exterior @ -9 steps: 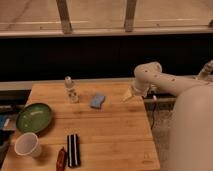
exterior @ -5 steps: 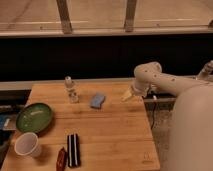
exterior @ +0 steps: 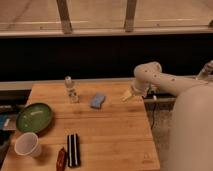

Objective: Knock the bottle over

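Observation:
The bottle is small, slender and clear-whitish with a pale cap. It stands upright near the back left of the wooden table. My gripper hangs at the end of the white arm over the table's back right part, well to the right of the bottle and apart from it. A blue sponge lies between the gripper and the bottle.
A green bowl sits at the left edge. A white paper cup stands at the front left. A black bar and a reddish packet lie at the front. A dark wall and window rail run behind the table.

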